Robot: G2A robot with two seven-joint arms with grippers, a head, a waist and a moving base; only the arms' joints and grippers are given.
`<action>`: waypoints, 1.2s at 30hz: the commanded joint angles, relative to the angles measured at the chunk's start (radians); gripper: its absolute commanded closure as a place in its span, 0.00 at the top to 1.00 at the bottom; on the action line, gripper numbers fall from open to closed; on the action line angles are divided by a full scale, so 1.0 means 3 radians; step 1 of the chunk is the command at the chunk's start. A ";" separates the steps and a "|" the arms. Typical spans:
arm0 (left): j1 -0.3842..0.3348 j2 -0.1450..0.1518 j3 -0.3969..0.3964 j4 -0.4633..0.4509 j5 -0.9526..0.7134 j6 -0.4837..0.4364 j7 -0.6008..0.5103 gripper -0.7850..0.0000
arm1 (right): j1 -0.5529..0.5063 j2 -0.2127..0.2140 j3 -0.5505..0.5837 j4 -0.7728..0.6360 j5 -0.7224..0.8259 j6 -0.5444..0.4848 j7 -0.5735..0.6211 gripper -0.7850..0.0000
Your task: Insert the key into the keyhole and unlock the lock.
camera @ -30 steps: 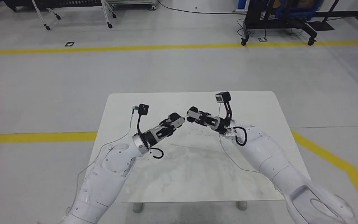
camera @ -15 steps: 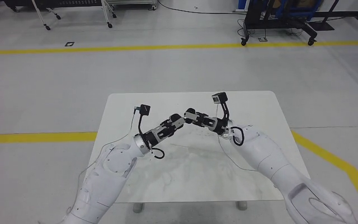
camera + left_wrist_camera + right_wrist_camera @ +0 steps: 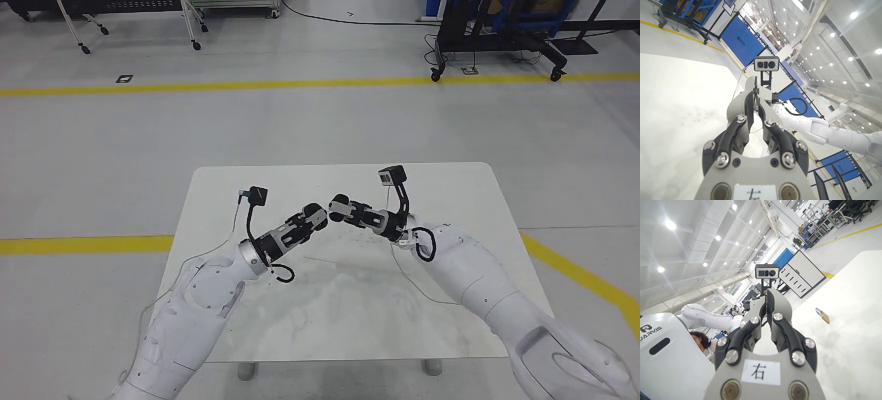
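My two grippers meet tip to tip in the air above the middle of the white table (image 3: 450,300). The left gripper (image 3: 316,214) is shut, and a thin metal piece that looks like the key (image 3: 755,98) sits between its pads. The right gripper (image 3: 337,206) faces it head-on with its pads pressed together (image 3: 767,302). A small brass-coloured bit (image 3: 764,292) shows at its tips. The padlock (image 3: 822,315), brass body with a silver shackle, lies flat on the table (image 3: 848,336), away from both grippers.
The tabletop (image 3: 677,91) below the grippers is bare apart from faint scuff marks. Its far edge and corners are well away from the arms. Yellow floor lines run beyond and beside the table.
The right gripper has shifted a little toward the left gripper, closing the small gap between their tips. The left arm has barely moved.
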 commanded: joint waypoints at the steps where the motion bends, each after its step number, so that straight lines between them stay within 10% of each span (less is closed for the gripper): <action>1: -0.0001 0.0000 0.0000 -0.0001 0.0008 0.0009 -0.0003 0.00 | 0.0003 0.0002 -0.0008 -0.0001 0.0009 0.0001 0.0001 0.00; 6: 0.0000 0.0002 0.0000 -0.0017 0.0150 0.0056 0.0041 0.00 | 0.0004 0.0011 -0.0028 -0.0024 0.0039 -0.0004 -0.0003 0.00; 11: 0.0011 0.0011 -0.0060 -0.0027 0.0169 0.0035 0.0081 0.00 | 0.0062 0.0046 -0.0018 0.0012 -0.0159 -0.0025 -0.0025 0.39; 24: 0.0011 0.0056 -0.0097 -0.0071 0.0281 -0.0134 -0.0329 0.00 | 0.0062 0.0382 0.0102 -0.0234 -0.1043 -0.0025 -0.0025 0.35; 36: -0.0052 0.0074 -0.0003 -0.0047 0.0347 -0.0135 -0.0608 0.00 | 0.0061 0.0606 -0.0294 -0.0631 -0.0839 -0.0025 -0.0024 0.29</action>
